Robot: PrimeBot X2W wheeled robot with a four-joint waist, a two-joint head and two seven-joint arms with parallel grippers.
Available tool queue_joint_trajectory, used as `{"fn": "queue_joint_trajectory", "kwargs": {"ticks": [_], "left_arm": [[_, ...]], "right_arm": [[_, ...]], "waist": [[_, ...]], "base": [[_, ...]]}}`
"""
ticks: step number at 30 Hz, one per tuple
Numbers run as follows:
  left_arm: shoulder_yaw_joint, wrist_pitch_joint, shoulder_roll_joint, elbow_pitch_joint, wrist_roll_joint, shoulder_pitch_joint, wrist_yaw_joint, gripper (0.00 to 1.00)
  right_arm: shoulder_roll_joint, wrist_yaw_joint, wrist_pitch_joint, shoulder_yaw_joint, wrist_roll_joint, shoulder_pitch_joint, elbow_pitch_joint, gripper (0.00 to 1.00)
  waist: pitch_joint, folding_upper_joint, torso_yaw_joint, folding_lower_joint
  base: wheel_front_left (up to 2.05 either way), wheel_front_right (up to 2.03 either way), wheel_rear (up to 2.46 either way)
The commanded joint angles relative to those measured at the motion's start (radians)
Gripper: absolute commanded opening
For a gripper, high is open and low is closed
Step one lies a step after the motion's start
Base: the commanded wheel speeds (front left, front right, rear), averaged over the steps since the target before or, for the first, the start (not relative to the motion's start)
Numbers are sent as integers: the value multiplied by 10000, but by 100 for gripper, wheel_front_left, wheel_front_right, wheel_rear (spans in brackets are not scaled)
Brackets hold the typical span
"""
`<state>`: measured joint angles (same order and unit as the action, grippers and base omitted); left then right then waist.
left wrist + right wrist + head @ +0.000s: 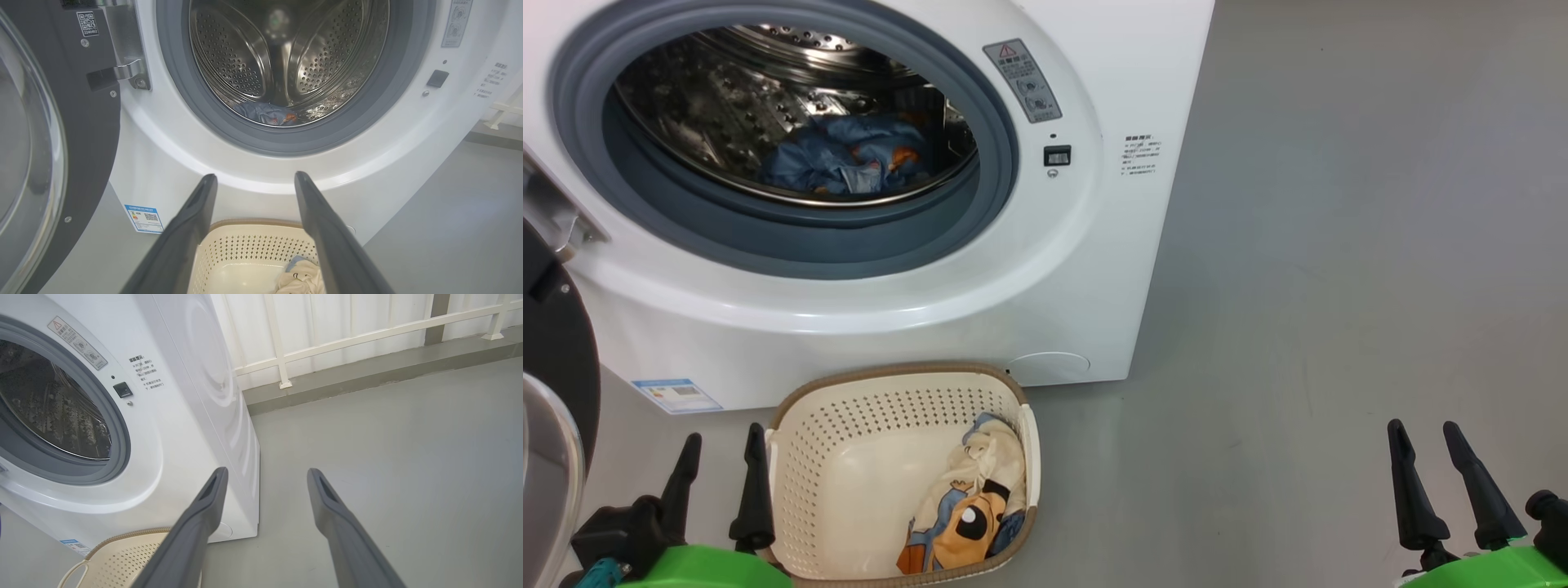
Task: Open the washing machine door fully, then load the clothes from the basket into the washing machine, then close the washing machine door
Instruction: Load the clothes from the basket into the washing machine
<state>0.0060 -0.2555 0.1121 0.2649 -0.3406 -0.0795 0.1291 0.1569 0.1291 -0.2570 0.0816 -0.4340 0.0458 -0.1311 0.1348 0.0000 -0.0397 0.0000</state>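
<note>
One blue garment [843, 159] in drum [719, 106]; cream garment [972, 502] in basket [849, 425].

Two garments [849, 155], one basket [882, 372], one machine [1086, 278]

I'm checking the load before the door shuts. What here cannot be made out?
- Door: cut off by the left edge in head and left wrist views.
- Blue garment: crumpled; what lies beneath is hidden.
- Cream garment: left wrist view, partly behind a finger.
- Basket: near end cut off by the head view's bottom edge.
- Warning label: print too small in every view.
</note>
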Motion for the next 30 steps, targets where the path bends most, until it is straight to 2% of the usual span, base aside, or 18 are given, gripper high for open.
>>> {"fn": "queue_joint_trajectory", "kwargs": {"ticks": [1, 12, 30], "left_arm": [[335, -63, 265, -281, 60, -159, 16, 100], [209, -63, 241, -171, -51, -363, 16, 100], [-581, -63, 378, 798, -519, -1414, 16, 100]], "right_arm": [[121, 16, -48, -169, -58, -116, 284, 100], [12, 16, -48, -251, -32, -447, 360, 100], [-348, 16, -48, -380, 160, -1539, 594, 100]], "waist": [[31, 0, -5, 0], [575, 0, -48, 0], [2416, 0, -93, 0]], "base": [[0, 0, 0], [0, 0, 0], [0, 0, 0]]}}
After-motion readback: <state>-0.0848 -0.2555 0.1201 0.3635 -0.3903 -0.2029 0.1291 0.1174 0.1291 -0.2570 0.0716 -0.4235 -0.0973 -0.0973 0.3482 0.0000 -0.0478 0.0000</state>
